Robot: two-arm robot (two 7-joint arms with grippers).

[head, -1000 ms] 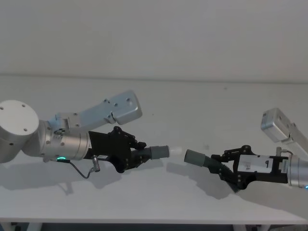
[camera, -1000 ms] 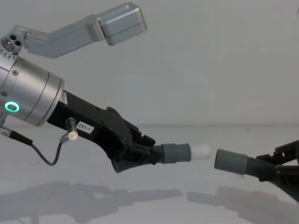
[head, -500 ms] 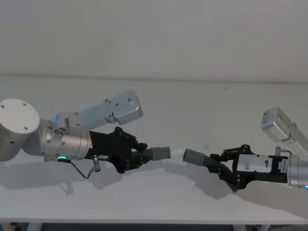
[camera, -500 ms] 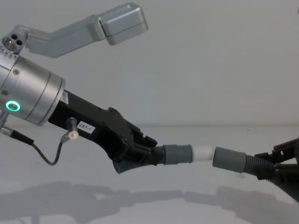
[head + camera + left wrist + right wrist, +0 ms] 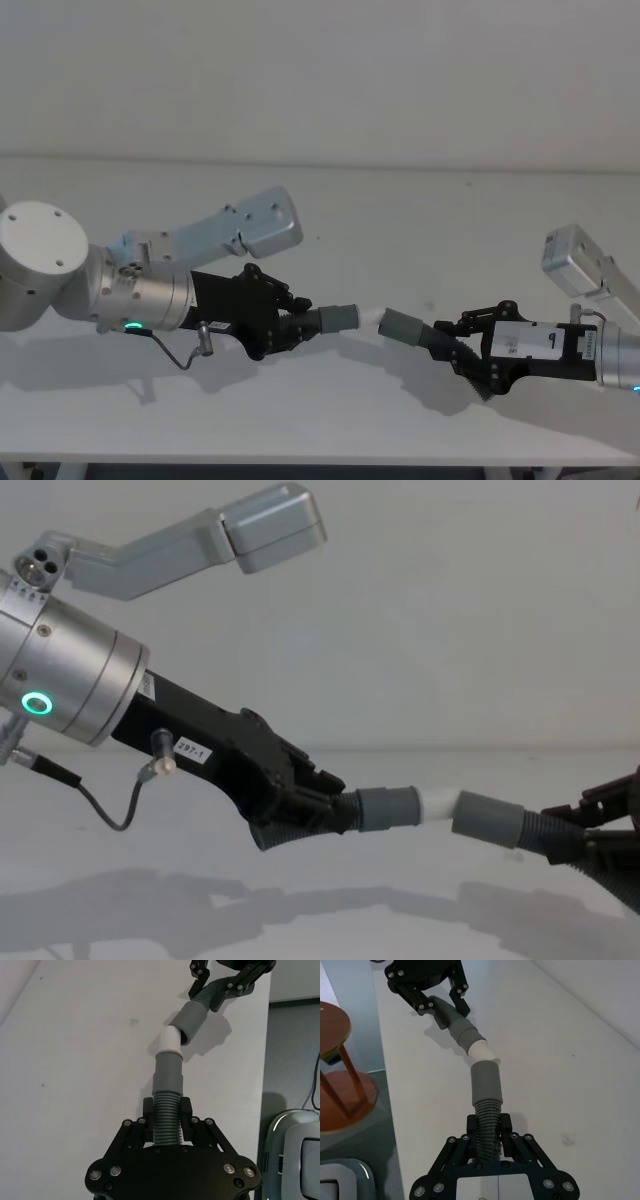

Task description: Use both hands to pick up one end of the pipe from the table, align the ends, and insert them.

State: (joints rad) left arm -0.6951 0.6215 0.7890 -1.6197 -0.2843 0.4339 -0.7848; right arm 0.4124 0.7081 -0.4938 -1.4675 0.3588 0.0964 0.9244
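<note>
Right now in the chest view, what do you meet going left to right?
Silver arm with green ring light → black left end effector → grey smooth cuff → white tip → second grey cuff → black right end effector.

I work in what looks like a lab or test room: a plain white table (image 5: 400,220) against a bare pale wall (image 5: 320,70), a grey floor (image 5: 355,1125) beside it, and a small round wooden stool (image 5: 335,1060) there.

right tool (image 5: 610,830) cut by chest-view edge, white tip (image 5: 438,802) partly hidden in grey cuff (image 5: 487,819)
</note>
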